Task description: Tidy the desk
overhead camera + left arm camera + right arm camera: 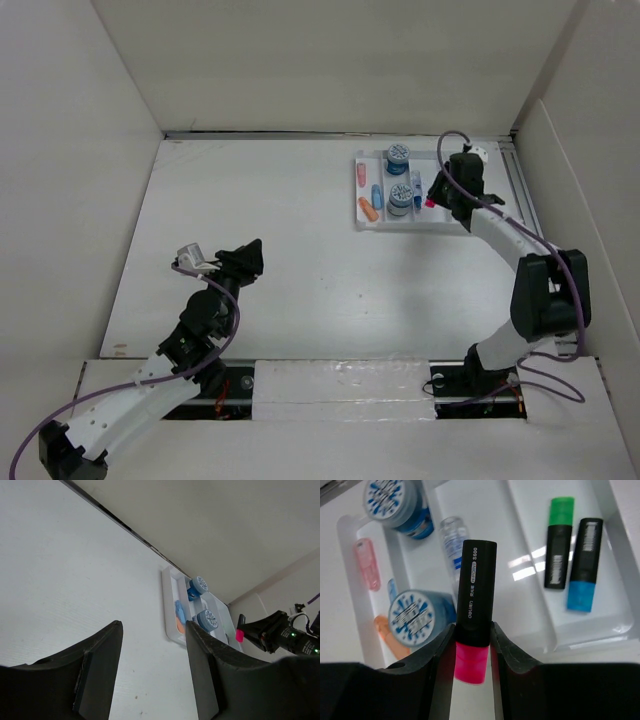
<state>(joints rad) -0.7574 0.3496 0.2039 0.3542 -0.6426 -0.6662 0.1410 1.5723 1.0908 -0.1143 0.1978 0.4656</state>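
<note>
The desk (300, 250) is a wide white tabletop walled by white panels. A white compartmented tray (400, 226) sits at its far right. My right gripper (437, 197) hovers over the tray, shut on a black highlighter with a pink cap (476, 590); the pink end (429, 203) points to the left. In the right wrist view the gripper (472, 635) holds it above the tray's middle wall (520, 530). My left gripper (248, 258) is open and empty, well above the desk's left half; its wrist view (152, 625) looks across bare desk (60, 580) to the tray (165, 605).
The tray holds two round blue-labelled tubs (395, 500) (417, 617), a small clear bottle (454, 537), pink (366, 562) and orange (387, 635) capsules, and green-capped (558, 540) and blue-capped (585, 565) highlighters in the right compartment. A rail (520, 190) runs along the right wall.
</note>
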